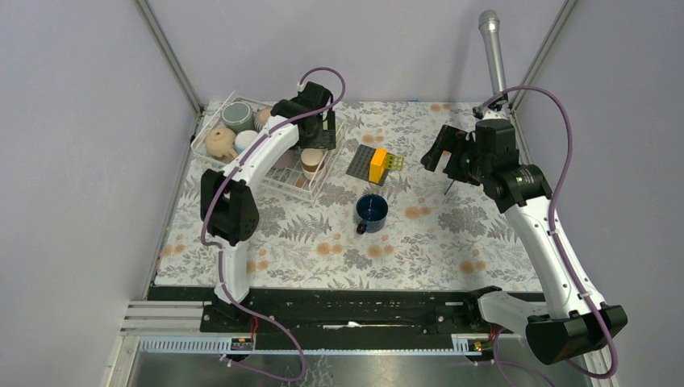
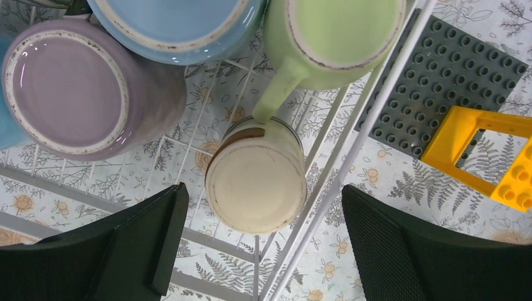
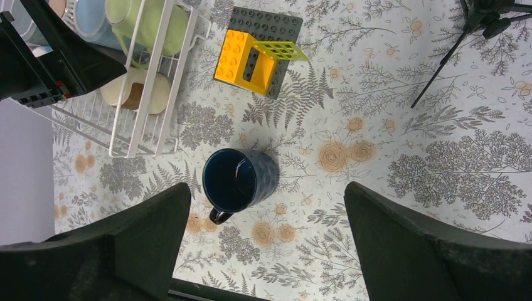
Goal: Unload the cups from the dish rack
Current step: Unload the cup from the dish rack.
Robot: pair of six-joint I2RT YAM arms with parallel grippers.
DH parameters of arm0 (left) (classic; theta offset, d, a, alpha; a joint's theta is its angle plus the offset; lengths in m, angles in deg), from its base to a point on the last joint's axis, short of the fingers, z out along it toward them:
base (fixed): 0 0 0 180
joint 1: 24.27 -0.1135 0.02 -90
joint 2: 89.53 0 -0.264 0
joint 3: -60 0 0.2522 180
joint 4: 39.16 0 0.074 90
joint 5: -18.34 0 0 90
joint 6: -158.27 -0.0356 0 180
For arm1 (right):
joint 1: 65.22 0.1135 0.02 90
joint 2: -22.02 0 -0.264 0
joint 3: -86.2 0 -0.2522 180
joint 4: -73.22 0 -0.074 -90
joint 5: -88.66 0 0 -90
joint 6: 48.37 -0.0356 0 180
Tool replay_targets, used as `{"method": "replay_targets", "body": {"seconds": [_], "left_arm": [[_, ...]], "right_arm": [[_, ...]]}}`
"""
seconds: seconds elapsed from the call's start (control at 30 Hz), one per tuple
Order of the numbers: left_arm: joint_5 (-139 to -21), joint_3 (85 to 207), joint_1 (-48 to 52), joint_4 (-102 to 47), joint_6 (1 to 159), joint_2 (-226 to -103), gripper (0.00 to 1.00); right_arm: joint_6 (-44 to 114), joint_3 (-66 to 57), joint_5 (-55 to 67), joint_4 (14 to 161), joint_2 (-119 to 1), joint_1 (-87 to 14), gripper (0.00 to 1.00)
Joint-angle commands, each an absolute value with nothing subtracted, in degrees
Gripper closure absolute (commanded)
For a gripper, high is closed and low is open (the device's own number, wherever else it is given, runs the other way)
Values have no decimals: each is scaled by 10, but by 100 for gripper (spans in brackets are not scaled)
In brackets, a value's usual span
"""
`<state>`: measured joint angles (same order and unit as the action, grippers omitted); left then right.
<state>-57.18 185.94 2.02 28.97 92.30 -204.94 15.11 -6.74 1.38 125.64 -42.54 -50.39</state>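
Bright, even diffuse light; faint soft shadows; sheen on mauve mug (image 2: 66,94); 3 views sharp.

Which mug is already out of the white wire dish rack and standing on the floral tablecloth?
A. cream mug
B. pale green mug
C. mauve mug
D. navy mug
D: the glossy navy handled mug stands rim-up on the floral tablecloth, apart from the white wire dish rack.

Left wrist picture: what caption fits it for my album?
Open left gripper above a cream ceramic mug in the white wire dish rack, beside a mauve mug.
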Motion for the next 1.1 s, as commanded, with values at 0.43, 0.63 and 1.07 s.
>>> {"method": "replay_targets", "body": {"seconds": [0.43, 0.63, 1.07], "left_arm": [[-619, 1841, -14, 226, 961, -2013, 7], [-591, 1827, -20, 233, 964, -2021, 7], [-580, 1786, 4, 232, 955, -2026, 10]], "right_arm": [[168, -75, 24, 1244, -416, -496, 0], [168, -78, 25, 1241, -418, -493, 0], [166, -84, 26, 1236, -420, -490, 0]]}}
